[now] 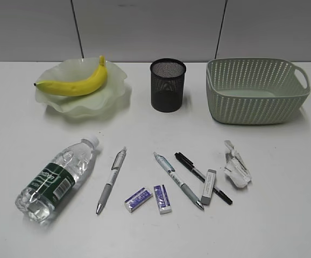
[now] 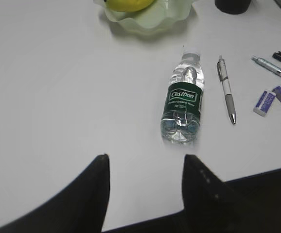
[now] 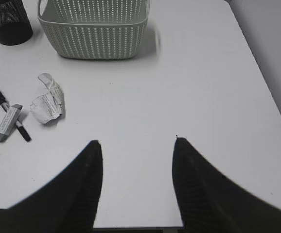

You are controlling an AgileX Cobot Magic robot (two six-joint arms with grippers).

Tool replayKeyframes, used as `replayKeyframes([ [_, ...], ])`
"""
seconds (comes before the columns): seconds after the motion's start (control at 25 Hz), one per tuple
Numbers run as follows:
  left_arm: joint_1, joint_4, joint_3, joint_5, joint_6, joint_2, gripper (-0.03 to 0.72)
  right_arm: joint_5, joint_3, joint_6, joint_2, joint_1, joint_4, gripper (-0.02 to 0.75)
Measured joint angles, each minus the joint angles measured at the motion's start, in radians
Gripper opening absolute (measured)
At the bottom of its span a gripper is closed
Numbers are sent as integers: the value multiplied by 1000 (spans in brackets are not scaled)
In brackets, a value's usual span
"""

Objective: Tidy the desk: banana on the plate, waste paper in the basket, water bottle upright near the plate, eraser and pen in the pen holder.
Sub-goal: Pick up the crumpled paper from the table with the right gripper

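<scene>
- Banana (image 1: 77, 83) already on plate (image 1: 64, 102); everything else is loose on the desk (image 1: 284, 215).
- Bottle (image 2: 183, 104) lies on its side ahead of the left gripper (image 2: 145, 187), slightly right of centre, long axis roughly in line with the approach, cap toward the plate.
- Left arm is nearer.
- Paper (image 3: 47, 101) lies ahead-left of the right gripper (image 3: 136, 182).
- Both jaws apart, empty.
- Bottle's base probably faces the gripper.

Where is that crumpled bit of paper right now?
The waste paper lies on the desk toward the right of the exterior view, in front of the basket, just right of the grey eraser and black pen.
</scene>
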Motion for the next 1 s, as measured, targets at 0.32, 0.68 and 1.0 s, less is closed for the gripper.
replayKeyframes([
  [0.32,0,0,38,-34,6,-166,363,-49,-31,-116,139,0,89,382],
  [0.68,0,-2,67,-83,7,-166,318,-199,-176,-319,659,84,292,382],
  [1.0,0,-3,67,-83,9,-166,310,-236,-390,-292,1253,293,233,482],
])
